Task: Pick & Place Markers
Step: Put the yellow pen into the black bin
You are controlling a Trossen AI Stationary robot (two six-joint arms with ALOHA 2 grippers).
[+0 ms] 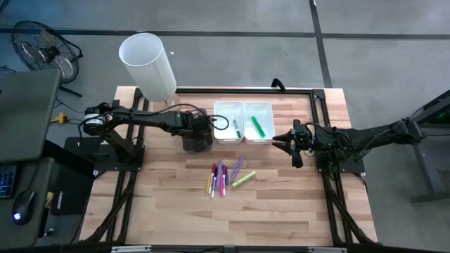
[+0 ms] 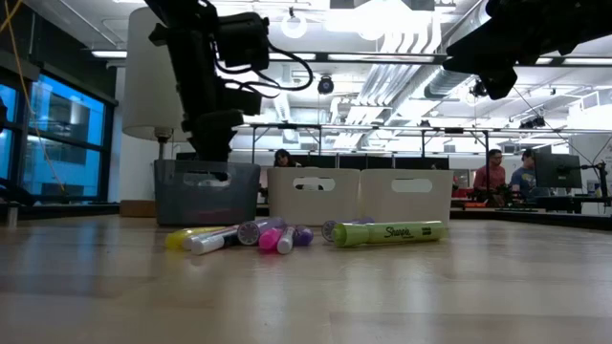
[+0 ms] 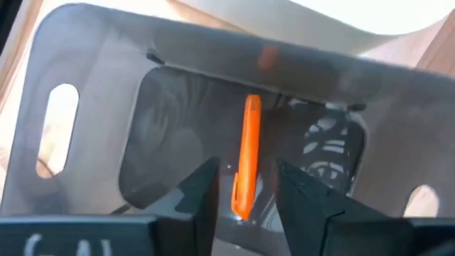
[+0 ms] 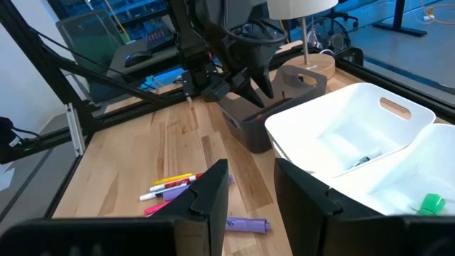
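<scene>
Several markers (image 1: 223, 177) lie loose in a bunch on the wooden table, in yellow, pink, purple and white (image 2: 258, 236) (image 4: 178, 186), with a bright green one (image 2: 387, 232) beside them. An orange marker (image 3: 247, 153) lies inside the dark bin (image 1: 197, 143). My left gripper (image 1: 199, 132) hangs open over that bin, its fingers (image 3: 206, 192) either side of the orange marker without touching it. One green marker (image 1: 258, 126) lies in the right white bin, a darker one (image 1: 235, 126) in the left white bin. My right gripper (image 1: 287, 143) waits open, right of the white bins.
The dark bin (image 2: 206, 191) and two white bins (image 2: 311, 196) (image 2: 406, 196) stand in a row at the table's far side. A tall white cylinder (image 1: 148, 63) stands behind them on the left. People sit in the room beyond (image 2: 492, 172). Bare wood lies toward the near edge.
</scene>
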